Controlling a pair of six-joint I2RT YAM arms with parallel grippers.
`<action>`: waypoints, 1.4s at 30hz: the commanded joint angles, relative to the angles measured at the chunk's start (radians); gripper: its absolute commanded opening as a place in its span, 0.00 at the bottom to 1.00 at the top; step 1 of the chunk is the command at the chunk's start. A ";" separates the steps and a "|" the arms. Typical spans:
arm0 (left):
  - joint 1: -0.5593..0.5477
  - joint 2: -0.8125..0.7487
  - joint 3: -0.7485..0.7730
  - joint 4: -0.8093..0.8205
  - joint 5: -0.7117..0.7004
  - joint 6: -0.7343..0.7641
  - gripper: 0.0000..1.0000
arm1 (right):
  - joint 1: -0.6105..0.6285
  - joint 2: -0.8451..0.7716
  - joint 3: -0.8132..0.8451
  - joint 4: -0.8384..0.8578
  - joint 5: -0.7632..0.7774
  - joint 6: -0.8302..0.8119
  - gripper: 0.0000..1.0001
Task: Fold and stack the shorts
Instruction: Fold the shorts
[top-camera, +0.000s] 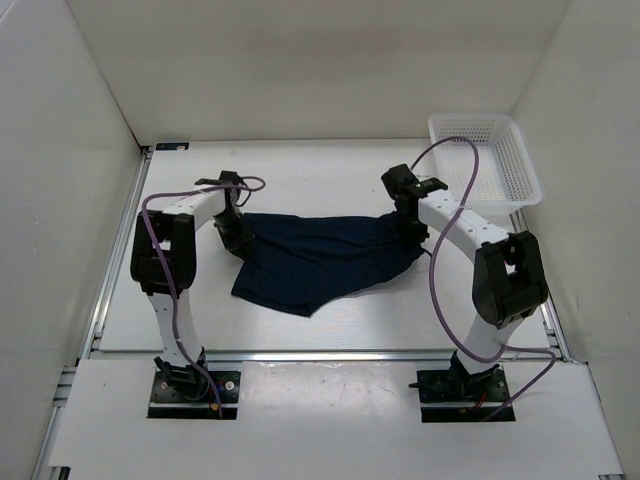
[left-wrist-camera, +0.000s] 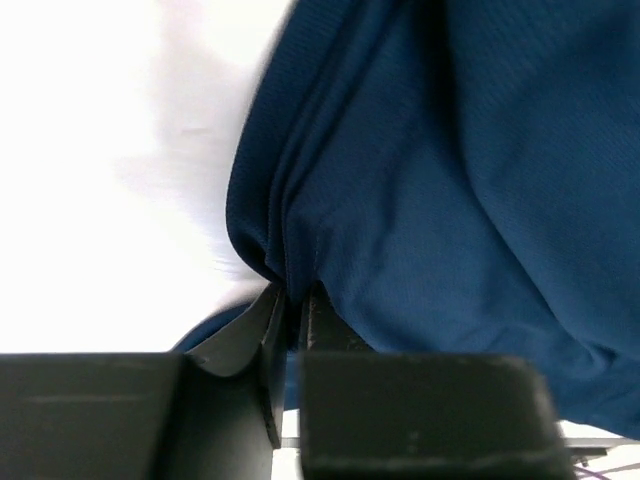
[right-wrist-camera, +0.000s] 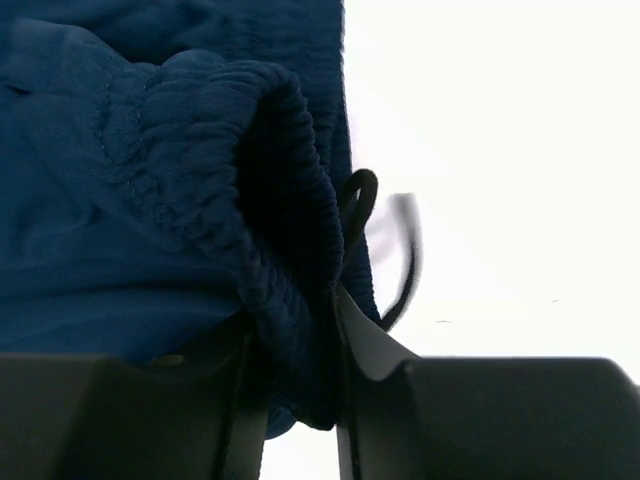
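"What filled that view?"

"Mostly the shorts (right-wrist-camera: 120, 250), dark navy, taking up the left half. Their gathered waistband (right-wrist-camera: 270, 200) curled over in a thick ribbed fold and ran down into the right gripper (right-wrist-camera: 295, 340)."

"Was the gripper holding it?"

"Yes. The two dark fingers (right-wrist-camera: 365, 345) were closed on the waistband's edge, with the fabric pinched between them."

"Anything else?"

"A thin dark drawstring (right-wrist-camera: 360, 195) looped out just to the right of the fold, and one blurred strand hung down beside it. Behind that lay the white table (right-wrist-camera: 500, 150), bright and washed out."
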 joint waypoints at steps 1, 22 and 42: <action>-0.063 0.015 0.097 -0.020 0.033 -0.005 0.18 | -0.004 -0.056 0.077 -0.066 0.120 -0.038 0.00; -0.059 0.015 0.246 -0.118 -0.007 0.024 0.98 | 0.012 -0.107 -0.030 -0.099 0.134 -0.009 0.15; -0.068 -0.003 0.228 -0.118 -0.016 0.033 0.98 | -0.490 -0.355 -0.407 0.201 -0.595 -0.015 1.00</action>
